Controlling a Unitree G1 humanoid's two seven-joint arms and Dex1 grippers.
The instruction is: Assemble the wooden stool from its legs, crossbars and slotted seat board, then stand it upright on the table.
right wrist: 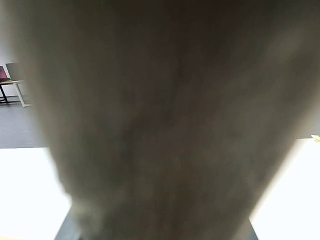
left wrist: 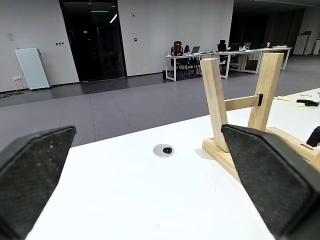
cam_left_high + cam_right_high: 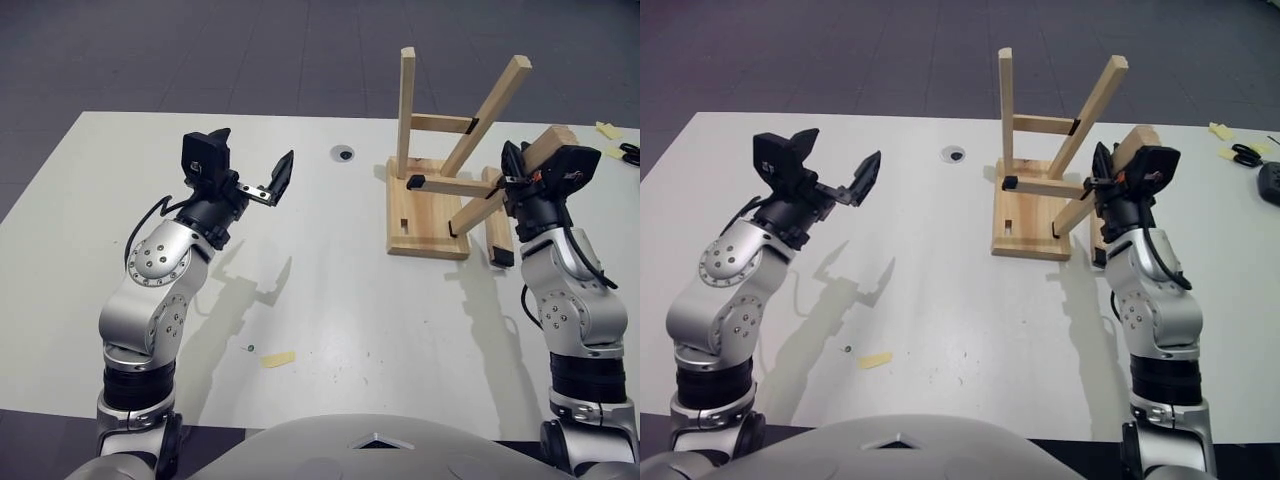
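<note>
The slotted seat board (image 3: pixel 425 232) lies flat on the table at the right. From it rise one upright leg (image 3: pixel 406 105) and one tilted leg (image 3: pixel 492 108), joined by a crossbar (image 3: pixel 440 123). My right gripper (image 3: pixel 512 182) is shut on another wooden leg (image 3: pixel 470 212), which slants over the board's right edge and carries a dark-tipped crossbar (image 3: pixel 450 186). Blurred wood fills the right wrist view. A further leg (image 3: pixel 497 238) lies on the table beside the board. My left gripper (image 3: pixel 250 165) hangs open above the table's left half, with its pads (image 2: pixel 270 175) wide apart and the stool frame (image 2: pixel 216 100) beyond them.
A round cable grommet (image 3: pixel 343 153) sits in the table left of the board. A scrap of yellow tape (image 3: pixel 278 358) and a tiny dark speck (image 3: pixel 249 348) lie near the front edge. Tape bits (image 3: pixel 608 130) and a dark object (image 3: pixel 630 152) sit at the far right.
</note>
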